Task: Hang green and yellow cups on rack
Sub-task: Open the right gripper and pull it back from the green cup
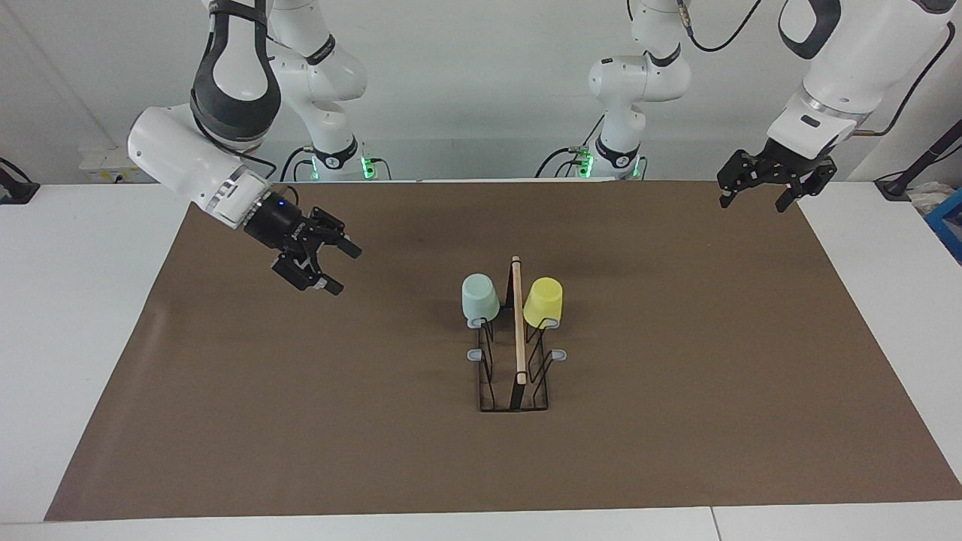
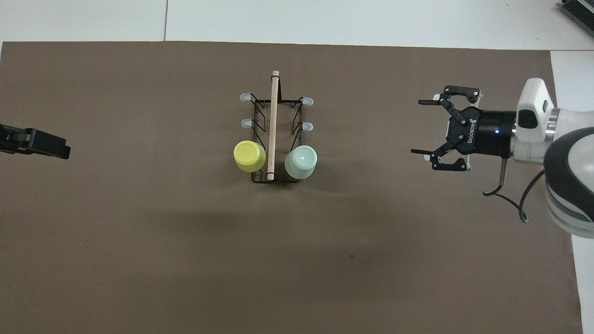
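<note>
The black wire rack point(image 1: 517, 342) with its wooden rod stands mid-table on the brown mat; it also shows in the overhead view point(image 2: 273, 116). The mint green cup point(image 1: 479, 297) hangs upside down on the rack's peg nearest the robots, on the right arm's side point(image 2: 301, 161). The yellow cup point(image 1: 543, 302) hangs the same way on the left arm's side point(image 2: 249, 156). My right gripper point(image 1: 344, 269) is open and empty, in the air over the mat toward the right arm's end point(image 2: 416, 126). My left gripper point(image 1: 754, 203) is open and empty, over the mat's edge at the left arm's end point(image 2: 35, 144).
Several grey-tipped pegs point(image 2: 246, 123) on the rack carry nothing. The brown mat point(image 1: 301, 421) covers most of the white table point(image 1: 75, 300). A blue object point(image 1: 948, 222) lies at the table's edge by the left arm's end.
</note>
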Available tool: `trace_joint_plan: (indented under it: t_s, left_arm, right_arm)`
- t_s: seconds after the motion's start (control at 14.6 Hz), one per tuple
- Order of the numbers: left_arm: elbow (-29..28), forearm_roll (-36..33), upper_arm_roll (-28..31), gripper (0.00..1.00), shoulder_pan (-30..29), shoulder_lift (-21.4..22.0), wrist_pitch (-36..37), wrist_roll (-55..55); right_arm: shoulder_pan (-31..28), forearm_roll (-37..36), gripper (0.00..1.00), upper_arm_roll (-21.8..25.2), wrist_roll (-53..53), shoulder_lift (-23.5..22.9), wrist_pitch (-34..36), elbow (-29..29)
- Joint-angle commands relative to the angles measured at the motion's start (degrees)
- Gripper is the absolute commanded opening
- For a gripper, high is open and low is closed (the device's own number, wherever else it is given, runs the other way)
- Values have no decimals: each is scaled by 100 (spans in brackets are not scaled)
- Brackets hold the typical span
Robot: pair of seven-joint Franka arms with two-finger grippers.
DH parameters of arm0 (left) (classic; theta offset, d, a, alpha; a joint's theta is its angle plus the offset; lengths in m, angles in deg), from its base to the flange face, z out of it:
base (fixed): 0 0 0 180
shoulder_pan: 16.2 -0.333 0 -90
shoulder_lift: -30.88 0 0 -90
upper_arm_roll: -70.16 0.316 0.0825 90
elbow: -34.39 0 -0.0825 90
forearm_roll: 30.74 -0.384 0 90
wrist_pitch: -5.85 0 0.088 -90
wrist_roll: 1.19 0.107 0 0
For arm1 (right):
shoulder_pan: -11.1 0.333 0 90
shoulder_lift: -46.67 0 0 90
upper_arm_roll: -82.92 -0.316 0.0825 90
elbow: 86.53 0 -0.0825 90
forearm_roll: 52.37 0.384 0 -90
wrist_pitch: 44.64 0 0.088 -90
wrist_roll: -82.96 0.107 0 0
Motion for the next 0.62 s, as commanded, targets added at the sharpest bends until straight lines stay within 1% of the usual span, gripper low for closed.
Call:
trace_joint_plan:
  t_s: [0.0,0.21,0.41,0.55]
  left_arm:
    - [-195,-66,-56,100,-33,188,14,-83]
    - [-203,-66,-48,100,-33,188,-30,-83]
    - [-195,-66,-48,100,-68,206,14,-91]
    - [-195,-66,-48,100,-69,206,5,-91]
  right_arm:
    - [-231,-1145,100,-60,928,56,810,-430]
    - [-231,-2174,100,-60,1834,82,1602,-888]
    - [-161,-2834,100,-121,2766,126,2008,-1134]
    - [-4,-3178,100,-139,3425,126,2201,-1197]
